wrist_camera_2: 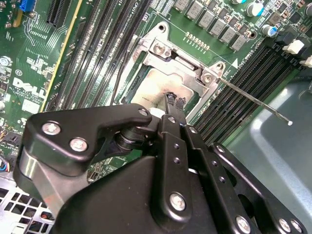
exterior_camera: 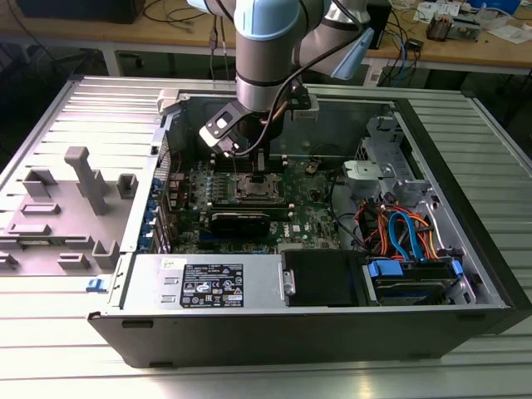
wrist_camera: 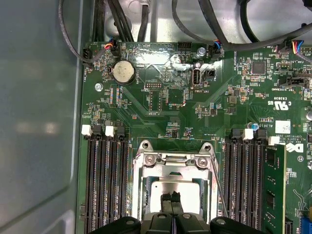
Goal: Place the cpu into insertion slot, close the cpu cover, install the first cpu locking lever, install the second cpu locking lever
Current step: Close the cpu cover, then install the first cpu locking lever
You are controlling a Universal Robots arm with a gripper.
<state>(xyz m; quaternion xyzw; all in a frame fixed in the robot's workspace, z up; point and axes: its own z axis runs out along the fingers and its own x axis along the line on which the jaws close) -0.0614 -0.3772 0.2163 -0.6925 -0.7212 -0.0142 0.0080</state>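
table: ribbed metal table [exterior_camera: 50,366] is carrying an open case [exterior_camera: 291,332] lying on its side; a grey fixture [exterior_camera: 83,179] is standing beside the case, toward the exterior view's left.
arm: arm [exterior_camera: 266,58] is reaching down into the case, over the middle of the board.
board: green board [wrist_camera: 161,112] is lying flat on the case floor, with memory slots [wrist_camera: 105,185] running along both sides of the slot [exterior_camera: 256,188].
cpu: cpu [wrist_camera: 185,187] [wrist_camera_2: 153,85] is sitting inside the slot, its dull silver top showing in both wrist views.
cover: cover [wrist_camera: 173,160] [wrist_camera_2: 180,61] is lying around the cpu, its window framing the chip; i cannot tell whether it is pressing fully flat.
lever: thin wire lever [wrist_camera_2: 253,102] is sticking out from the slot's corner, hanging free above the memory slots.
gripper: gripper [wrist_camera: 170,196] [wrist_camera_2: 170,100] is standing over the cpu with its two fingers closed together, gripping nothing; the fingertips [wrist_camera: 165,196] are touching, or all but touching, the cpu's top near its middle.
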